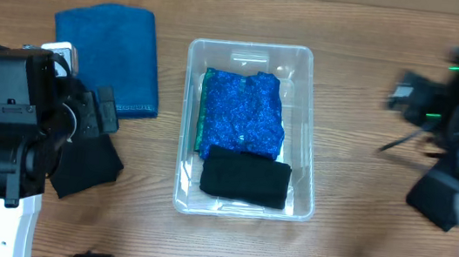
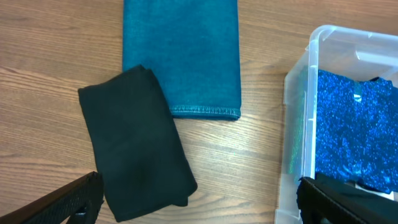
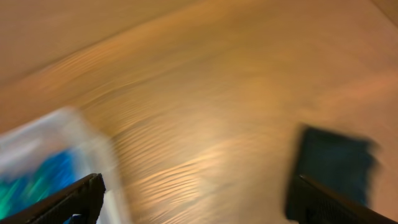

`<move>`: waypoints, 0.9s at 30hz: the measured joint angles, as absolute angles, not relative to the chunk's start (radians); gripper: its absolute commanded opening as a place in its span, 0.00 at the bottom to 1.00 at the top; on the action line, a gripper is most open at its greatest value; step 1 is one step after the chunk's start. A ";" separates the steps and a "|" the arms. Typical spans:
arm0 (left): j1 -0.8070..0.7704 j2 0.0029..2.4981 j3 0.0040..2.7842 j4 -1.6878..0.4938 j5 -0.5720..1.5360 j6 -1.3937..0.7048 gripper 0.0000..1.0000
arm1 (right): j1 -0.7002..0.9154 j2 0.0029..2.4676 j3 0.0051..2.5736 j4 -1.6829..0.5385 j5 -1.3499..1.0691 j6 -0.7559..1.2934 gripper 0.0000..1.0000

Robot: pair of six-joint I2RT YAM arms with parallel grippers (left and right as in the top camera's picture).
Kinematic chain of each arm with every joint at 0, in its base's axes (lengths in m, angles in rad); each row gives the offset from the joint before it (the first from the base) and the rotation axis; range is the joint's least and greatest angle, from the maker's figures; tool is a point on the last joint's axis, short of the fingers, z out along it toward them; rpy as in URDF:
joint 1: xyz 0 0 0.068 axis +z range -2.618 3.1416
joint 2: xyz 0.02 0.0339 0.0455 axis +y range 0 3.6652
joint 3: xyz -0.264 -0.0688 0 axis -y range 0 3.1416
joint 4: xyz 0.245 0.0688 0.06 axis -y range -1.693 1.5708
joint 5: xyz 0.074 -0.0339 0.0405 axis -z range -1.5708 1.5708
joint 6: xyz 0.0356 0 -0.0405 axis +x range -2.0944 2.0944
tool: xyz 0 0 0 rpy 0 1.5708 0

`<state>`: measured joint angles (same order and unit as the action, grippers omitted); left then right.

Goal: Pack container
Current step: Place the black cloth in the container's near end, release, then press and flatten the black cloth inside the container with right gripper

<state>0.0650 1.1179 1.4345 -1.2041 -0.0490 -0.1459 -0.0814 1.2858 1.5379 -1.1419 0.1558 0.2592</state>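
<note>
The clear plastic container stands mid-table. It holds a sparkly blue cloth and a folded black cloth at its near end. My left gripper is open and empty, hovering left of the container. In the left wrist view the jaws straddle bare wood and part of a loose black cloth, with a teal towel and the container wall in view. My right gripper is open and empty to the right of the container. Its wrist view is motion-blurred.
The teal towel lies flat at the back left. The loose black cloth lies partly under my left arm. Another dark cloth lies at the right below my right arm, and it also shows in the right wrist view.
</note>
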 measured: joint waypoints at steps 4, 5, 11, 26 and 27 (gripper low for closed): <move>0.065 1.118 1.434 -1.204 -0.049 -0.146 1.00 | -0.574 1.373 1.477 -1.136 0.031 0.273 1.00; 0.065 1.118 1.435 -1.204 -0.049 -0.146 1.00 | -0.647 1.417 1.449 -1.115 0.002 0.274 1.00; 0.065 1.118 1.435 -1.205 -0.049 -0.146 1.00 | -0.879 1.787 1.364 -1.073 -0.093 0.270 1.00; 0.065 1.118 1.435 -1.205 -0.049 -0.146 1.00 | -0.894 1.858 1.090 -0.726 -0.408 0.155 0.18; 0.065 1.118 1.434 -1.205 -0.049 -0.146 1.00 | -0.894 1.861 1.087 -0.724 -0.450 0.157 0.07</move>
